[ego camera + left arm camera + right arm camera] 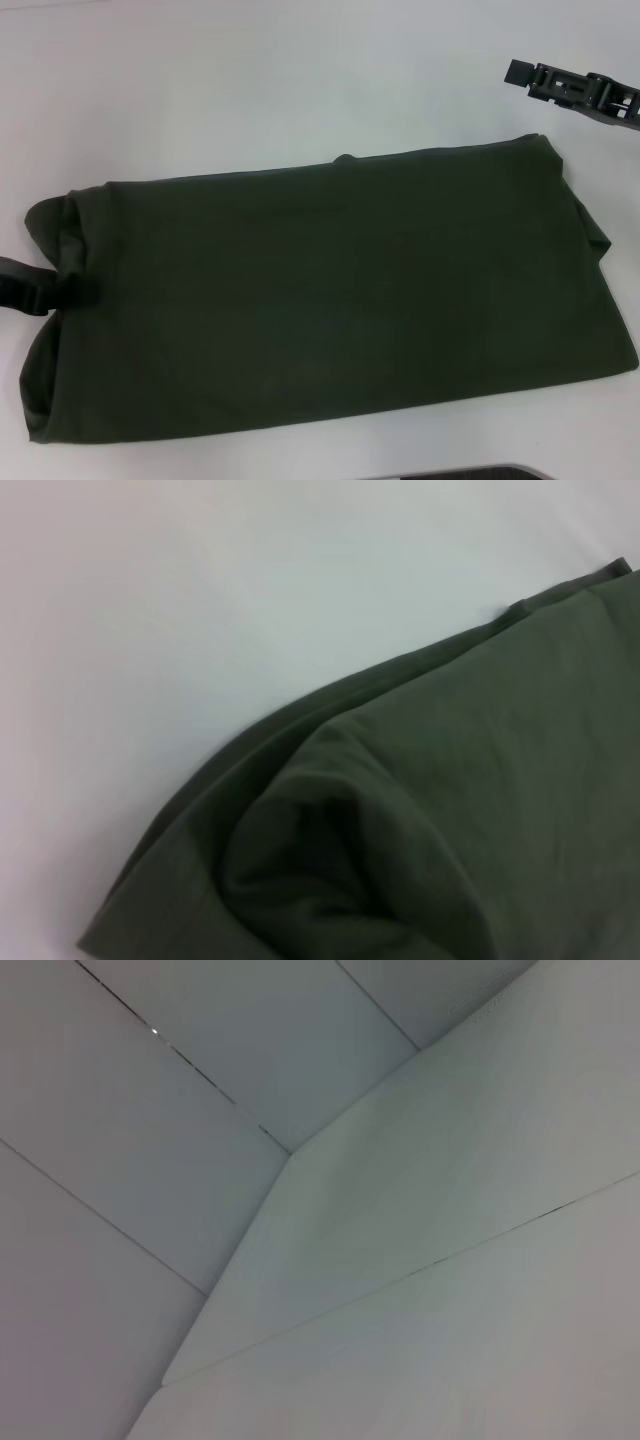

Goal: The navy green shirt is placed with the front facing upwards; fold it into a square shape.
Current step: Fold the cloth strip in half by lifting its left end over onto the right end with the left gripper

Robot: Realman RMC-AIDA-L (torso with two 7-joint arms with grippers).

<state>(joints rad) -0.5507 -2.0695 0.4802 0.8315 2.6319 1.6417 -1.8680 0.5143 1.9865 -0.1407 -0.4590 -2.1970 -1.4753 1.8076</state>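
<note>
Left tool (70, 290): reaching in low from the table's left edge, pinching together on the bunched left end of the navy green shirt (330, 300); right tool (575, 88): hovering over the far right, off the cloth, finger state impossible to tell. White table (250, 90): lying bare around the cloth, with pale seamed panels showing in the right wrist view. Shirt: lying mid-table as a folded band, long axis running left to right, plain side showing.

Folded navy green shirt (330, 300) on table (200, 90); left claw (70, 290) grips its edge
</note>
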